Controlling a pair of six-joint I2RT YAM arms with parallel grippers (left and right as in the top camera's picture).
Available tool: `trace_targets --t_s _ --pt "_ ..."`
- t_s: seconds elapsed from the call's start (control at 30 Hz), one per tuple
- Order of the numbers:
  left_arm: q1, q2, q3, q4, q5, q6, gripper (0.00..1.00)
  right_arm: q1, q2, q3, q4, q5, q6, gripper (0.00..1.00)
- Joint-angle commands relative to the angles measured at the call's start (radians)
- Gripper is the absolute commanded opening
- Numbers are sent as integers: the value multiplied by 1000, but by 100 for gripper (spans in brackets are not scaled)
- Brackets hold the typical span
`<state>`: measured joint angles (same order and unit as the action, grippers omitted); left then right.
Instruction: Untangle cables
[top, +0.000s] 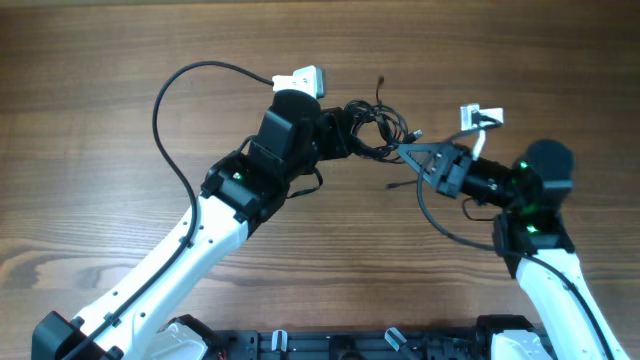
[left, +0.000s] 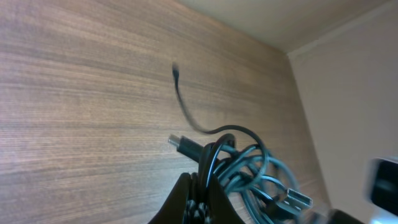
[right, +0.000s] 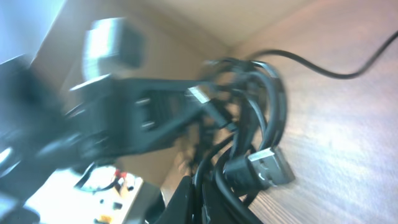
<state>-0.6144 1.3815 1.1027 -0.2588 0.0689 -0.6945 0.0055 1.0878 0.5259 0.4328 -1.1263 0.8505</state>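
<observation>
Pinching cables (top: 378, 124) | left end effector (top: 349, 131), right end effector (top: 404, 150) both clamped | long axis left-right

Overhead view: bright, even light from above; worktop (top: 100, 60) grain sharp, shadows soft and short. Left wrist view: worktop crisp, cables (left: 242, 168) close to lens, slightly soft, bluish sheen; white smear at right edge. Right wrist view: left half heavily blurred, near plug (right: 270, 168) sharper.

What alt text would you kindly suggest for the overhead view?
A knot of black cables over a wooden table is gripped from both sides. The left gripper is shut on its left side, the right gripper on its right edge.
</observation>
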Motion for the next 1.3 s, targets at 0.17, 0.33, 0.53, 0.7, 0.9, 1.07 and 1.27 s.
trace_targets --t_s 0.17,0.33,0.53,0.7,0.9,1.07,1.27 --pt "91 -11 11 -8 -207 -287 4 -28 -77 3 38 -354 -48 5" --pt "109 -11 11 42 -164 -319 4 -28 -76 3 -96 -208 -182 17" --pt "109 -11 11 112 84 -73 4 -29 -76 3 -407 255 -248 54" --pt "104 -11 11 90 216 47 4 -29 -76 3 -432 263 -248 76" --pt "81 -11 11 26 221 194 4 -29 -76 3 -430 197 -249 82" --pt "81 -11 11 27 291 256 4 -28 -76 3 -430 197 -249 84" --pt "81 -11 11 13 414 434 4 -28 -76 3 -422 244 -174 51"
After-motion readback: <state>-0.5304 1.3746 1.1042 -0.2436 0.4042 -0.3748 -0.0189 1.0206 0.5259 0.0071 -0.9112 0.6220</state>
